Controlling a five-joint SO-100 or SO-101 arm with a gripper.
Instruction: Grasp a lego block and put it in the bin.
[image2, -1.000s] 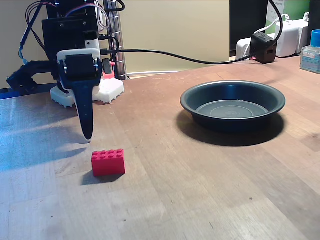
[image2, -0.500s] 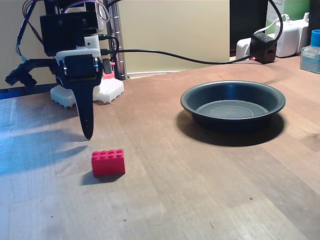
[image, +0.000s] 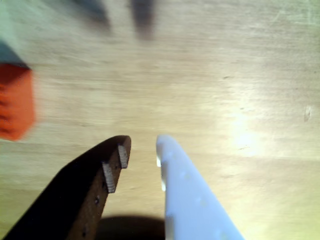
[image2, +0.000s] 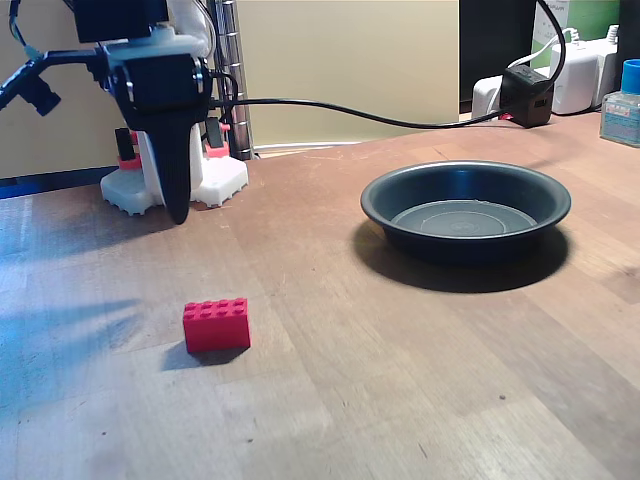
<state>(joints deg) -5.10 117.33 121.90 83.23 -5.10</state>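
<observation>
- No readable writing on the things; bottle with blue cap (image2: 621, 103) at far right edge has a label too small to read.
- Lego block (image2: 216, 324) lies lower left of the fixed view on the desk (image2: 400, 380), studs up, long axis running left-right; blurred at the left edge of the wrist view (image: 15, 102).
- Bin (image2: 466, 208) right of centre, nothing inside, well apart from the block.
- Pincer (image: 142, 150) slightly open, holding nothing, above bare desk; in the fixed view (image2: 178, 205) it hangs upper left, above and behind the block.

Wooden table (image2: 400, 350), black cable (image2: 380, 118), white power adapter (image2: 575, 75), blue-capped bottle (image2: 622, 105)
</observation>
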